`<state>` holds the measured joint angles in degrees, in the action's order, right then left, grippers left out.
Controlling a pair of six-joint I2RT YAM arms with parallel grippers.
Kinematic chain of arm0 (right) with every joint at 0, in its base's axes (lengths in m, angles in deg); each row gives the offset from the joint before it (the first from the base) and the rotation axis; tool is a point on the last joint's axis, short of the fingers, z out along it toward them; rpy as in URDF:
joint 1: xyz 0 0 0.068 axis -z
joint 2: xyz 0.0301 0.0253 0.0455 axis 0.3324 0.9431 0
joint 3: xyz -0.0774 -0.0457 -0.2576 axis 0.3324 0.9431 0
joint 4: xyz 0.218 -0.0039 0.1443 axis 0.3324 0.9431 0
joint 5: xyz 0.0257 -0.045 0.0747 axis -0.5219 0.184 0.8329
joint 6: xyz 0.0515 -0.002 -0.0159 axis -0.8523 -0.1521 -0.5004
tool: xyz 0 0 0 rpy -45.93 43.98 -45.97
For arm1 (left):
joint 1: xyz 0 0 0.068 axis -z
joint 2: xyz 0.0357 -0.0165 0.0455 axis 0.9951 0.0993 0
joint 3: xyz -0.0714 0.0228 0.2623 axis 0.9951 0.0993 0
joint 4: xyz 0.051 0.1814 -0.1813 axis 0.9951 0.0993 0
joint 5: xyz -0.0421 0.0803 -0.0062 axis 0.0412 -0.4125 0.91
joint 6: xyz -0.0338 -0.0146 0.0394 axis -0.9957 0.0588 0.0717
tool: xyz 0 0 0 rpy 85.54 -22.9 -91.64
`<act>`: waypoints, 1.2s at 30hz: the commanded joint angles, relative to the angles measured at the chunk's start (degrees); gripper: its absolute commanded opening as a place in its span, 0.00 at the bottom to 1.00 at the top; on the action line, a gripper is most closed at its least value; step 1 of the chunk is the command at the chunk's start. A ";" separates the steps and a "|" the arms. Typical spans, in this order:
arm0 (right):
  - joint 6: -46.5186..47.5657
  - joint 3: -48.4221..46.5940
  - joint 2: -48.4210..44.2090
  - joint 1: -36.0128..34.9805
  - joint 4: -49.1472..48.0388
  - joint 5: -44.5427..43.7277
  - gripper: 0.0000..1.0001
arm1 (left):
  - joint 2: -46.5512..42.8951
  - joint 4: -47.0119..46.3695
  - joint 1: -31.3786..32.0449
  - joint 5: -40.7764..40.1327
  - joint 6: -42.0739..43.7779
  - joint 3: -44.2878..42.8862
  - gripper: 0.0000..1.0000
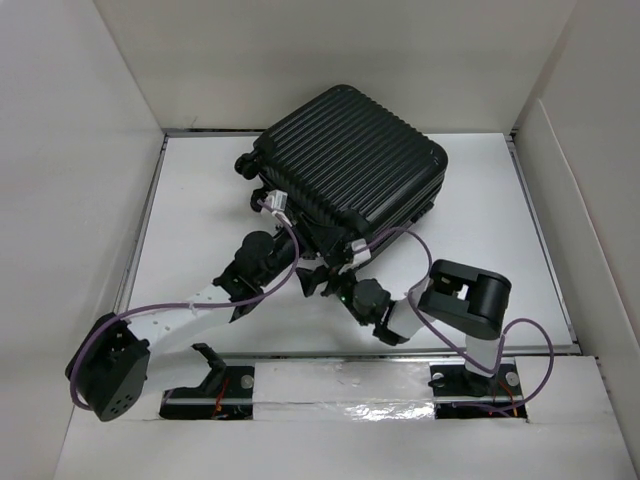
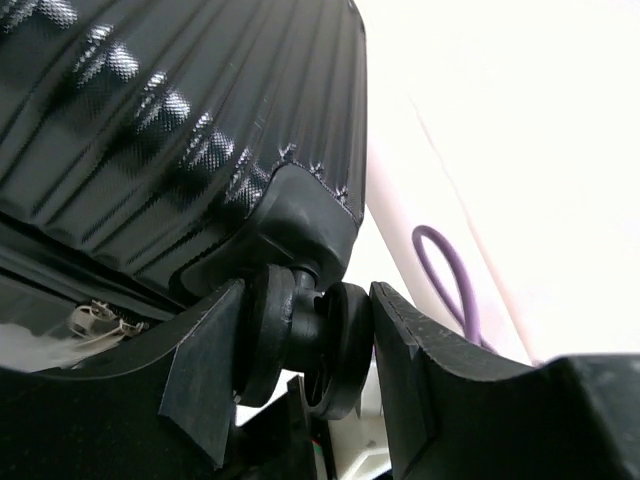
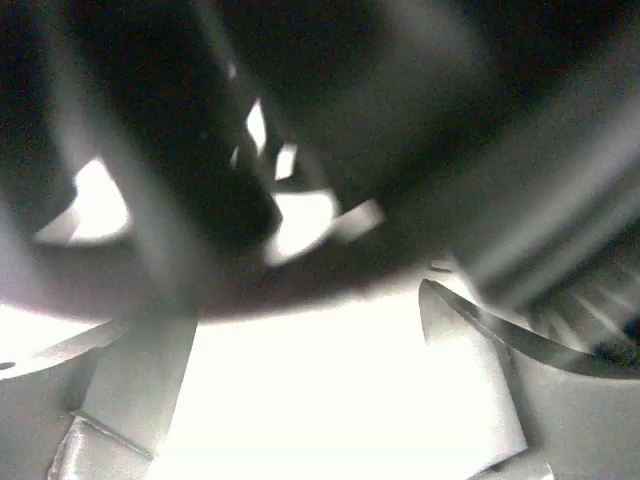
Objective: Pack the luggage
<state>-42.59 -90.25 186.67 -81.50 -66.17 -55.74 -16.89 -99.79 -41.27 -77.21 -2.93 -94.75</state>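
The luggage point(image 1: 350, 160), a black ribbed hard-shell suitcase, lies tilted at the back middle of the white table. Its shell fills the upper left of the left wrist view point(image 2: 150, 130). My left gripper point(image 1: 283, 222) is at its near edge. It is shut on a black twin caster wheel point(image 2: 310, 330), one finger against each side. My right gripper point(image 1: 320, 275) is at the suitcase's near edge, just left of the left gripper. The right wrist view is blurred: dark suitcase point(image 3: 400, 120) above, fingers point(image 3: 500, 335) spread with bright table between them and nothing held.
White walls point(image 1: 80, 150) enclose the table on the left, back and right. Purple cables point(image 1: 400, 240) loop from both arms across the near half of the table. A white raised strip point(image 1: 340, 385) with the arm mounts runs along the near edge.
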 commanded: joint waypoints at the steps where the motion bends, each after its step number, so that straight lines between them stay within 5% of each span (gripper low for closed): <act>1: 0.92 7.36 -3.57 -1.62 -24.88 -0.55 1.00 | -7.03 3.82 -0.56 6.50 -2.98 1.36 0.36; 7: -1.35 19.41 -11.31 -3.39 -22.52 0.14 1.00 | -14.33 8.30 -8.29 5.52 -1.84 1.37 0.71; 15: 1.62 32.43 -33.31 -4.71 -16.72 0.77 1.00 | -26.35 22.00 -13.49 -4.65 3.26 -1.36 0.89; 18: 7.60 29.82 -48.44 -4.71 2.55 3.41 1.00 | -29.62 28.66 -13.49 -9.32 4.75 -2.93 0.94; 19: 7.61 23.62 -60.77 -4.71 25.60 2.37 1.00 | -31.72 30.44 -13.49 -11.16 5.02 -3.55 0.95; 20: 7.96 20.17 -65.76 -4.71 36.62 0.61 1.00 | -32.87 32.11 -13.49 -11.70 5.19 -4.43 0.96; 25: 16.30 10.83 -84.77 0.71 64.16 -12.30 1.00 | -42.08 41.78 -13.49 -14.16 6.86 -6.89 0.99; 31: 13.69 7.04 -98.06 7.50 77.93 -21.72 1.00 | -48.87 55.14 -13.49 -22.94 13.53 -14.97 0.99; 36: 13.85 10.81 -98.69 10.92 74.26 -16.64 1.00 | -50.98 57.01 -13.49 -26.21 16.53 -14.46 0.99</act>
<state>-29.57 -80.73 86.87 -72.17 4.14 -72.75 -67.54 -46.75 -54.59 -99.86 9.74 -110.18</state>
